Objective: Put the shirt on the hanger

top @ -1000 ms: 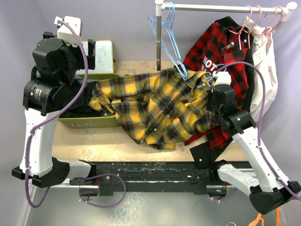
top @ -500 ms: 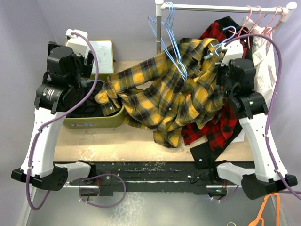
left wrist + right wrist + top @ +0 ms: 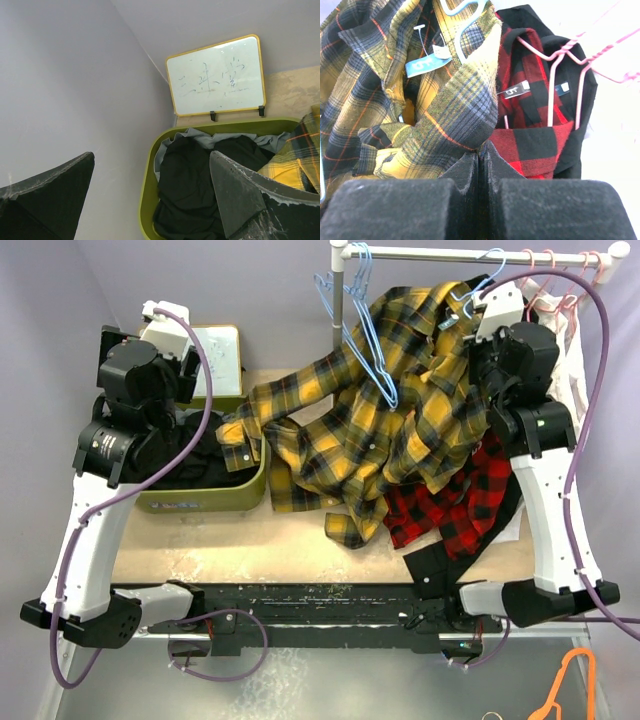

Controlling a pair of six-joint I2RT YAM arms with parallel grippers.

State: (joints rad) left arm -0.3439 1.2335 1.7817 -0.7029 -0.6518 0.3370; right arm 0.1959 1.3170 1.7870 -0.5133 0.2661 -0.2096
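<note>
The yellow-and-navy plaid shirt (image 3: 390,430) hangs from my right gripper (image 3: 468,318) up by the clothes rail (image 3: 440,255), and its lower part trails down onto the table. In the right wrist view my right gripper (image 3: 483,152) is shut on a fold of the shirt (image 3: 455,115) near the collar. A light-blue hanger (image 3: 462,15) sits inside the collar, and its hook (image 3: 488,260) shows close to the rail. One sleeve (image 3: 245,425) lies over the green bin's edge. My left gripper (image 3: 151,160) is open and empty above the bin.
Several more light-blue hangers (image 3: 355,320) hang at the rail's left end. A red-and-black shirt (image 3: 450,510) on pink hangers (image 3: 550,265) hangs behind the plaid one. The green bin (image 3: 200,498) holds dark clothes, with a whiteboard (image 3: 222,355) behind it. An orange hanger (image 3: 570,680) lies at the bottom right.
My right gripper has lifted the shirt up and back to the rail, pulling most of it off the table. My left arm moved only slightly and now holds still.
</note>
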